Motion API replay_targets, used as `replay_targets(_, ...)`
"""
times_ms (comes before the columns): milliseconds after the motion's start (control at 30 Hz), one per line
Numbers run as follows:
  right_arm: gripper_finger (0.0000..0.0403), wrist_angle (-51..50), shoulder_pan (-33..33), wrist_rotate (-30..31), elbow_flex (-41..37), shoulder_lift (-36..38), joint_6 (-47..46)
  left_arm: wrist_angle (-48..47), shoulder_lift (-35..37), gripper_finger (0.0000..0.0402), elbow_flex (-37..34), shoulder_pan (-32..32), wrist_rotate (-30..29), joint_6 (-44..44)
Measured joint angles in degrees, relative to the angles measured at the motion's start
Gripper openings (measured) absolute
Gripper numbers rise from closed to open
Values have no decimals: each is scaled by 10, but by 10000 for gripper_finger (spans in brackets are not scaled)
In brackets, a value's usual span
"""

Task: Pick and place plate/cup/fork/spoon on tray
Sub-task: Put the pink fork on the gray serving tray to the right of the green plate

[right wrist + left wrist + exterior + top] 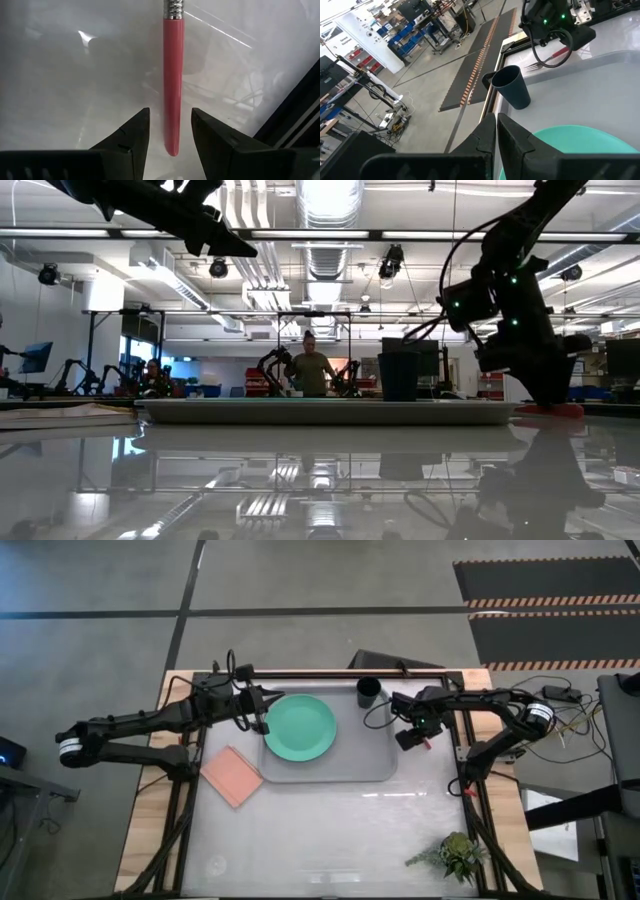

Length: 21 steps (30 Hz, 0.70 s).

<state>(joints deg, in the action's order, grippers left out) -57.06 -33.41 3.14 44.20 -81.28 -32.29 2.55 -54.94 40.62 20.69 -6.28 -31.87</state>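
Straddling the fork point(173, 75), the right gripper point(170, 131) sits low over the tabletop point(330, 830) just off the tray's point(380, 768) right rim, at right of centre in the high frame. Right wrist frame: fingers point(131, 134) parted narrowly, one on each side of the pink-red handle, neither visibly touching it; handle's butt end lies between the tips, long axis runs straight away from the wrist toward the silver head, which is cut off at the frame's top edge. So the fork lies in line with the fingers, crosswise to their closing direction; my read is the pinch needs only a squeeze, with little margin either side of the handle. Right arm is plainly the nearer one. Left gripper point(262, 712) hovers at the tray's left edge, upper left of centre in the high frame, beside the plate point(299, 727); its fingers look pressed together, holding nothing. Plate lies flat in the tray's left half. Cup point(369, 691) stands upright at the tray's upper right corner; whether inside the rim I judge likely, not certain. Count: one tray, one plate, one cup, one fork. Spoon: none found in any frame. Also on the tabletop: one salmon-pink pad point(232, 775) left of the tray, one small green plant point(455, 856) at lower right. Fork still to be placed.
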Motion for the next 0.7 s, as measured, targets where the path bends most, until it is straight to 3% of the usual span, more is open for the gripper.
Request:
replay_targets(200, 121, 20, 0, 0, -5, 0, 4, 0, 0, 0, 0, 0, 0, 0)
replay_targets(567, 25, 25, 0, -2, -10, 2, 9, 0, 0, 0, 0, 0, 0, 0)
replay_targets(700, 19, 23, 0, -2, -10, 3, 9, 0, 0, 0, 0, 0, 0, 0)
